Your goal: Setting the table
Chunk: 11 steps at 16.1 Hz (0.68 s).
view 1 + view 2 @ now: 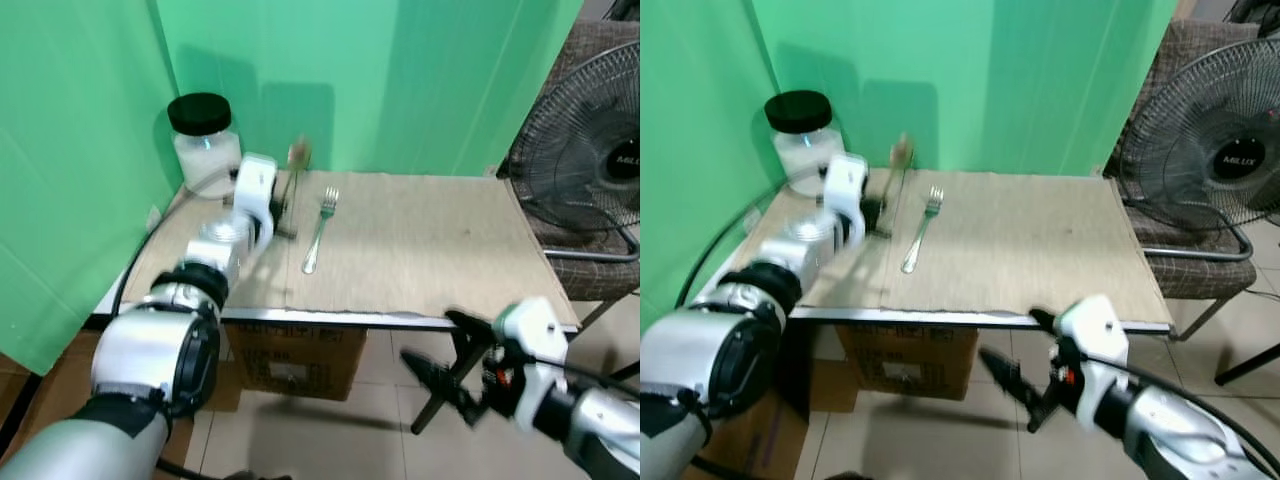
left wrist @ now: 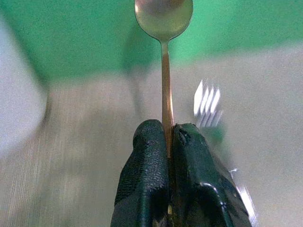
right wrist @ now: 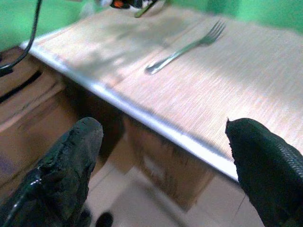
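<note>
So the left gripper (image 2: 168, 142) is clamped tight on a spoon (image 2: 164, 56), pinching the handle between both black fingers with the bowl sticking out past the tips. It's held up over the far left part of the tabletop (image 1: 430, 250), and the bowl end is just a blur against the green backdrop (image 1: 400, 80). The lower end of the handle is buried between the fingers, so I can't see where it stops.

A fork (image 1: 320, 230) lies flat on the tabletop just right of that gripper, tines pointing to the far side. It's smeared in the left wrist view.

A jar with a black lid (image 1: 205, 135) sits in the far left corner, close behind the left arm.

The right gripper (image 1: 445, 375) hangs in front of the near edge, off the tabletop, fingers spread wide with nothing in them.

The whole middle and right of the tabletop is bare. A cardboard box (image 1: 295, 365) is tucked underneath, partly cut off by the edge. A fan (image 1: 585, 150) stands right beside the right edge, cropped by the frame.
</note>
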### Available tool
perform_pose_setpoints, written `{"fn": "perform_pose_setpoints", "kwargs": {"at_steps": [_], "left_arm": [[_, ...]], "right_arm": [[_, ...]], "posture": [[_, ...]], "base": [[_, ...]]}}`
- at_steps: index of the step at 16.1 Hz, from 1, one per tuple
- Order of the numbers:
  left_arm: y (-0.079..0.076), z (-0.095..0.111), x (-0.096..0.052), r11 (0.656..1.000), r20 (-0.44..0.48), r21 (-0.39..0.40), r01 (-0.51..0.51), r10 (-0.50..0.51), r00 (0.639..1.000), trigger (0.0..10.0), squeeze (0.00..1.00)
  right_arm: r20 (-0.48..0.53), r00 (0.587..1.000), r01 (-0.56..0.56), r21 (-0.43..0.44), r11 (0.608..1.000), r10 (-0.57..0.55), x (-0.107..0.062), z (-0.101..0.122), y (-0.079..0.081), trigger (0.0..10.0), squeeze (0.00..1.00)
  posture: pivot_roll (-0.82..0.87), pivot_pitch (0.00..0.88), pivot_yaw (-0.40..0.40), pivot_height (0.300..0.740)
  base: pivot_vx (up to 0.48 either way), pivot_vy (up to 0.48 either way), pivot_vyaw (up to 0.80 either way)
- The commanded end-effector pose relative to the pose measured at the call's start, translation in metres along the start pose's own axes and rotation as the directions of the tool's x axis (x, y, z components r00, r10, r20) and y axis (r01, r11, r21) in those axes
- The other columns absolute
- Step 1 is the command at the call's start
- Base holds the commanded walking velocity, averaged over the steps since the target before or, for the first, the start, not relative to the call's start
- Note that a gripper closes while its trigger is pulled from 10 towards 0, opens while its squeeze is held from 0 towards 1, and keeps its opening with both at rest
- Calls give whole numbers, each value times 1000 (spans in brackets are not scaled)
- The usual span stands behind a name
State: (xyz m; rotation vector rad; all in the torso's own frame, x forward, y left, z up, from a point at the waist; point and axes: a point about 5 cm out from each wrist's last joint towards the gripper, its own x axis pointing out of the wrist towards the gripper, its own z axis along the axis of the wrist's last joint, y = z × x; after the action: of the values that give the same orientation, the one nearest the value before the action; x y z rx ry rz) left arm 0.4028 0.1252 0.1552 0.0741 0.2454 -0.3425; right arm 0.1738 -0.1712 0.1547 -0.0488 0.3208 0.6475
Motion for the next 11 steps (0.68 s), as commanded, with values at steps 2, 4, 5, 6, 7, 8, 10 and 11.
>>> {"fn": "perform_pose_setpoints", "kwargs": {"at_steps": [2, 4, 5, 6, 7, 8, 10, 11], "left_arm": [[-6, 29, 1, 996, 131, 13, 85, -86, 988, 0, 0], [-15, 39, 0, 983, 208, 12, 185, -184, 961, 0, 0], [-33, 43, -10, 941, 295, 63, 332, -335, 895, 0, 0], [-41, 42, -16, 922, 319, 92, 377, -386, 866, 0, 0], [-51, 37, -30, 916, 351, 168, 364, -400, 846, 0, 0], [-54, 35, -36, 922, 366, 196, 334, -385, 847, 706, 0], [-55, 30, -48, 947, 400, 183, 263, -316, 860, 10000, 0], [-54, 23, -58, 954, 389, 200, 223, -286, 876, 10000, 0]], "right_arm": [[50, 997, 57, -1, 998, -57, 5, 6, -5, 10000, 0], [94, 990, 105, -1, 994, -105, 10, 10, -8, 10000, 0], [160, 971, 179, 13, 984, -178, 15, 17, -11, 10000, 0], [181, 961, 205, 28, 978, -207, 16, 19, -12, 10000, 0], [214, 940, 258, 64, 964, -266, 18, 22, -13, 10000, 0], [220, 931, 281, 73, 957, -290, 18, 23, -14, 10000, 0], [225, 910, 340, 82, 937, -349, 17, 23, -16, 10000, 0], [234, 876, 403, 122, 907, -421, 19, 24, -20, 10000, 0]], "posture": [[-188, 0, 23, 740], [-170, 0, 30, 740], [-148, 0, 45, 740], [-148, 0, 45, 740], [-142, 0, 53, 740], [-140, 0, 53, 740], [-127, 0, 44, 740], [-109, 0, 37, 740]], "base": [[0, 0, 0], [0, 0, 0], [0, 0, 0], [0, 0, 0], [0, 0, 0], [0, 0, 0], [0, 0, -788], [0, 0, -788]]}}
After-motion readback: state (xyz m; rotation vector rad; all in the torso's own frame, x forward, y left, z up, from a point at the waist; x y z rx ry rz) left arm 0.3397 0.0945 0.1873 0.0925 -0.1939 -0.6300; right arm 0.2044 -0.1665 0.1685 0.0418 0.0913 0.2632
